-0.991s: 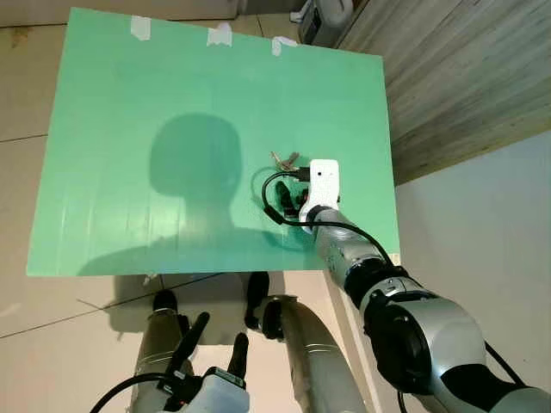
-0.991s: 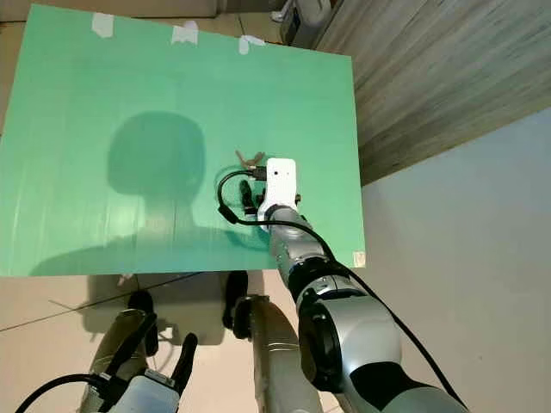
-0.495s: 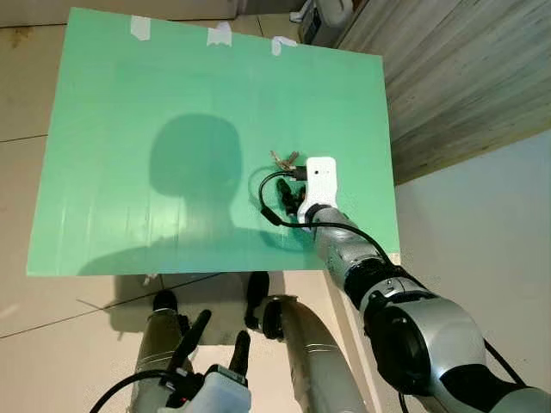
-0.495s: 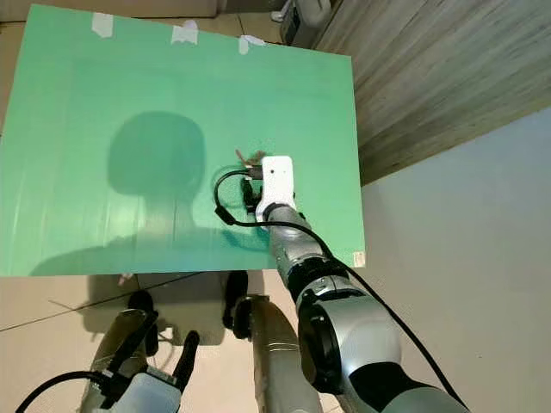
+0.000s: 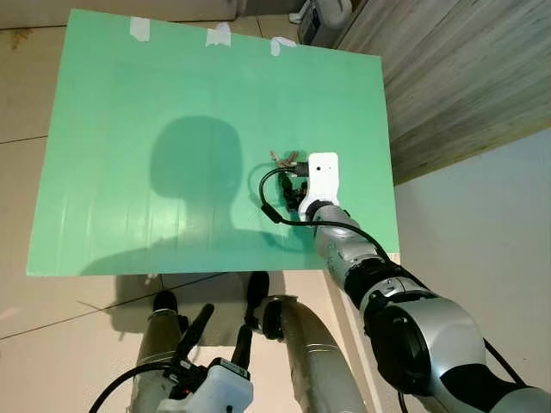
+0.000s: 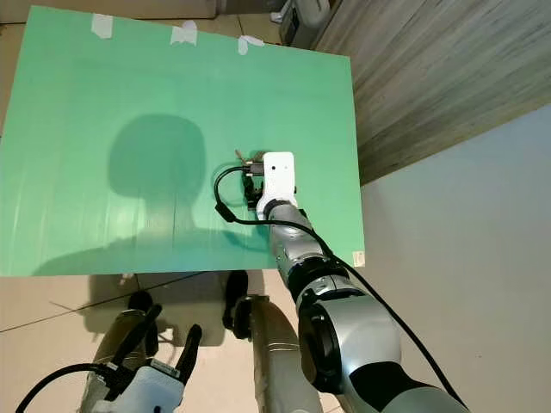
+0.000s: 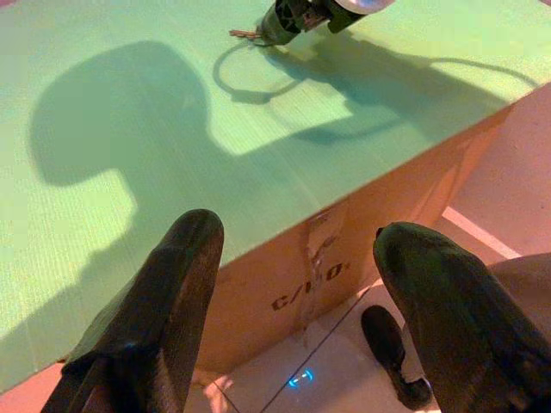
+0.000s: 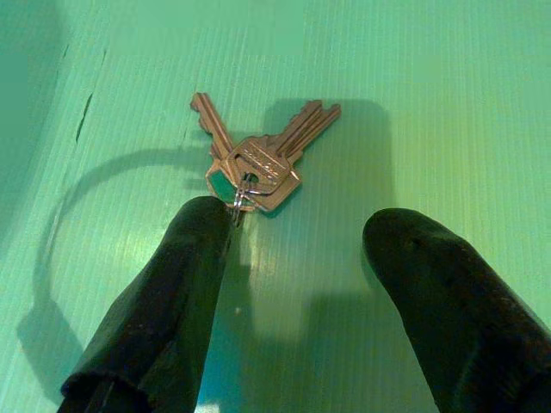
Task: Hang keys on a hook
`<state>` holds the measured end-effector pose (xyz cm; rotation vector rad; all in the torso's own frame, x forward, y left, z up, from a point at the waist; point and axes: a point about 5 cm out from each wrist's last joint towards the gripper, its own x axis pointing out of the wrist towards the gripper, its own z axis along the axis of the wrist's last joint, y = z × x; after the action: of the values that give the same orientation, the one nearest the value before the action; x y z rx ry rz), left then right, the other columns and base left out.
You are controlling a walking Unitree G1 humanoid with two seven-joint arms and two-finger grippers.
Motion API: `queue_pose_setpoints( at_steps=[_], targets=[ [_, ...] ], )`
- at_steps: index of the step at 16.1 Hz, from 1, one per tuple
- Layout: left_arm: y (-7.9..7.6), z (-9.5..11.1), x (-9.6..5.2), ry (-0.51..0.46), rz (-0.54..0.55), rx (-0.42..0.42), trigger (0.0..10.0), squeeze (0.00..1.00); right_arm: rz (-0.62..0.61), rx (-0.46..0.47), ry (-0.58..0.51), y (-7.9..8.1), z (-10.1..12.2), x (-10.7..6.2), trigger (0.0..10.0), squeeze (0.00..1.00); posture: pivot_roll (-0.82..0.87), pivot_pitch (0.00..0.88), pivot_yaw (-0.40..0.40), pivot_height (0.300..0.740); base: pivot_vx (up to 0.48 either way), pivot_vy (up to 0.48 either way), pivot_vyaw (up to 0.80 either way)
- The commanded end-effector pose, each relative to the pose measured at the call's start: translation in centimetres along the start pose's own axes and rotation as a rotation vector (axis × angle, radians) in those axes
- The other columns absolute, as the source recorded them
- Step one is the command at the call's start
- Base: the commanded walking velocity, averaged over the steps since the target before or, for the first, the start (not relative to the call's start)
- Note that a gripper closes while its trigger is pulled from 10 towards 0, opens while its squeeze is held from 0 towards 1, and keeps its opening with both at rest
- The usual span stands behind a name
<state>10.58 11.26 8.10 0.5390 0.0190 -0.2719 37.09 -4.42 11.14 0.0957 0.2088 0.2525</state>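
A large green sheet (image 5: 172, 112) covers the top of a cardboard box that serves as the desk (image 7: 362, 224); the left wrist view shows the brown cardboard side under the green edge, with printed letters and a strip of tape. The sheet's surface is finely ribbed. Three pieces of pale tape (image 5: 219, 34) hold its far edge. The robot's head and shoulders cast a dark shadow (image 5: 194, 163) across the middle of the sheet.

The room has a floor of pale beige tiles (image 5: 17, 95) to the robot's left and under the box, an upright grey wood-grain panel (image 5: 465, 77) to the right, and a plain light grey surface (image 5: 482, 232) nearer on the right. A grey and white object (image 5: 325, 15) stands beyond the far right corner of the sheet; what it is cannot be told.

The keys (image 8: 258, 159), a small bunch on a ring, lie flat on the green sheet right of its middle. The right hand (image 8: 293, 258) is stretched out over them, its fingers spread wide and holding nothing; one fingertip (image 8: 207, 228) is at the key ring. A black cable (image 5: 271, 194) loops beside the right wrist.

The left hand (image 7: 297, 258) hangs low before the near edge of the box, fingers parted and empty.
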Motion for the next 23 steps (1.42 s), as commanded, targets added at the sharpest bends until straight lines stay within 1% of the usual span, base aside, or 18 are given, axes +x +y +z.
queue_pose_setpoints(
  at_steps=[1,3,7,8,10,13,14,16,18,19,20,23],
  targets=[
    [-1.3,-0.1,-0.7,0.026,-0.06,-0.018,10.0,0.0,-0.007,0.039,0.047,0.5,-1.3,-0.3,10.0,0.0,0.42,0.602,-0.311,0.74,0.0,0.0,0.0],
    [-1.2,0.0,-0.9,0.027,-0.06,-0.016,10.0,0.0,-0.003,0.041,0.053,0.9,-1.3,-0.3,10.0,0.0,0.44,0.614,-0.303,0.74,0.0,0.0,0.0],
    [-1.0,0.0,-1.9,0.05,-0.057,-0.008,10.0,0.0,0.027,0.047,0.08,2.1,-1.9,-0.4,10.0,0.0,0.47,0.637,-0.296,0.74,0.0,0.0,0.0],
    [-0.9,0.0,-2.0,0.052,-0.056,-0.008,10.0,0.0,0.034,0.03,0.084,2.2,-1.8,-0.4,10.0,0.0,0.47,0.637,-0.296,0.74,0.0,0.0,0.0],
    [-1.0,0.0,-1.9,0.052,-0.056,-0.009,10.0,0.0,0.0,0.014,0.083,1.2,-1.4,-0.2,10.0,0.0,0.47,0.635,-0.299,0.74,0.0,0.0,0.0],
    [-1.1,0.0,-1.6,0.046,-0.056,-0.009,10.0,0.0,-0.025,0.002,0.076,0.4,-1.2,-0.2,10.0,0.0,0.46,0.63,-0.304,0.74,0.0,0.0,0.0],
    [-1.1,0.0,-1.5,0.043,-0.057,-0.01,10.0,0.0,-0.036,0.005,0.075,0.2,-1.2,-0.2,10.0,0.0,0.46,0.63,-0.304,0.74,0.0,0.0,0.0],
    [-1.1,0.0,-1.4,0.041,-0.059,-0.009,10.0,0.0,-0.063,0.047,0.078,0.0,-1.3,-0.2,10.0,0.0,0.45,0.632,-0.304,0.74,0.0,0.0,0.0],
    [-1.1,0.1,-1.4,0.039,-0.061,-0.01,10.0,0.0,-0.063,0.048,0.081,0.1,-1.4,-0.2,10.0,0.0,0.45,0.636,-0.303,0.74,0.0,0.0,0.0],
    [-1.2,0.1,-1.4,0.038,-0.063,-0.011,10.0,0.0,-0.066,0.06,0.084,0.2,-1.5,-0.2,4.5,0.0,0.45,0.638,-0.304,0.74,0.0,0.0,0.0],
    [-1.2,0.1,-1.4,0.038,-0.063,-0.011,10.0,0.0,-0.068,0.064,0.086,0.2,-1.5,-0.3,0.0,0.0,0.45,0.639,-0.303,0.74,0.0,0.0,0.0],
    [-1.2,0.1,-1.5,0.04,-0.063,-0.01,10.0,0.0,-0.068,0.072,0.092,0.4,-1.6,-0.3,0.0,0.0,0.45,0.643,-0.304,0.74,0.0,0.0,0.0]
  ],
)
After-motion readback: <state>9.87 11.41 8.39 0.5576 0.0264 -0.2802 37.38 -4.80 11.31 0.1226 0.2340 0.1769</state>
